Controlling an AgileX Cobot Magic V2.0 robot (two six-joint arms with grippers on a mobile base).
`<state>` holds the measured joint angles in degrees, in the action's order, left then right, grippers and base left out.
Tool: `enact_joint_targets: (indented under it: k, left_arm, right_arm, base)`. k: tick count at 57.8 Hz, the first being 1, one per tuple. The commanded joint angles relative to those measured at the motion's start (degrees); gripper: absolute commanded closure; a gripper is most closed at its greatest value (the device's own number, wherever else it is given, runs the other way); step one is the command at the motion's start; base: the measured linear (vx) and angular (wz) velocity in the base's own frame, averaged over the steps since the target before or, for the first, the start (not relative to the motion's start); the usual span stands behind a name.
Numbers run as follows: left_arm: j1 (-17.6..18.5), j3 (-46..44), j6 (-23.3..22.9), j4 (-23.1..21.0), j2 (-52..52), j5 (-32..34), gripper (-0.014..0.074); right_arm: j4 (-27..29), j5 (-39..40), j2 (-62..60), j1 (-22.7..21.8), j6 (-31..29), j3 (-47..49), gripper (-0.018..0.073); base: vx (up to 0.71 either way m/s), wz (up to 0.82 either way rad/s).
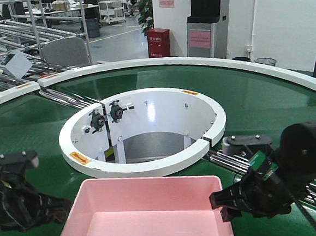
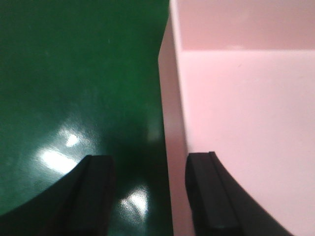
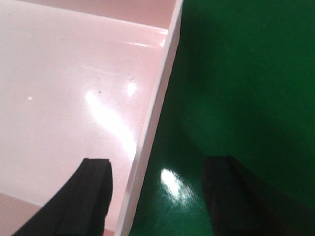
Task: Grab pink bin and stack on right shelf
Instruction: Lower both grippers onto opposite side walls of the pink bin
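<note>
The pink bin [image 1: 143,212] sits on the green conveyor belt [image 1: 266,96] at the near middle, empty. My left gripper [image 1: 61,205] is at its left wall; in the left wrist view the gripper [image 2: 147,196] is open, both fingers still outside the bin [image 2: 246,98] over the belt, not yet straddling the wall. My right gripper [image 1: 222,200] is at the right wall; in the right wrist view the gripper [image 3: 155,196] is open and straddles the bin's rim [image 3: 152,123], one finger inside, one outside. Neither pair of fingers touches the wall.
A white ring-shaped guard [image 1: 142,130] circles an opening in the belt just beyond the bin. Steel rollers [image 1: 238,163] lie to its right. Roller racks [image 1: 9,36] stand at the far left, a red box [image 1: 159,43] and a machine [image 1: 205,18] behind.
</note>
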<state>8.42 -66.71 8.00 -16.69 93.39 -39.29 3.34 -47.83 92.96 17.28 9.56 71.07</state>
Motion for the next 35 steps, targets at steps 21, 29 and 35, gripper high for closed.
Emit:
enact_joint_targets:
  k: [21,29,35]
  left_arm:
    - [4.0,-2.1,5.6,-5.0,2.5,6.2,0.0138]
    - [4.2,-2.1,5.3,-4.5,3.9,6.4,0.0138]
    - [4.2,-2.1,4.9,-4.6,4.7,6.4,0.0150]
  right_arm:
    - [0.1,5.3,2.2,0.0,0.0,1.9,0.0114]
    - [0.3,5.7,2.3,0.0,0.0,1.9,0.0114]
    - [0.6,5.7,3.5,0.0,0.0,1.9,0.0114]
  base:
    - [0.00,0.00]
    - [0.00,0.00]
    - [0.00,0.00]
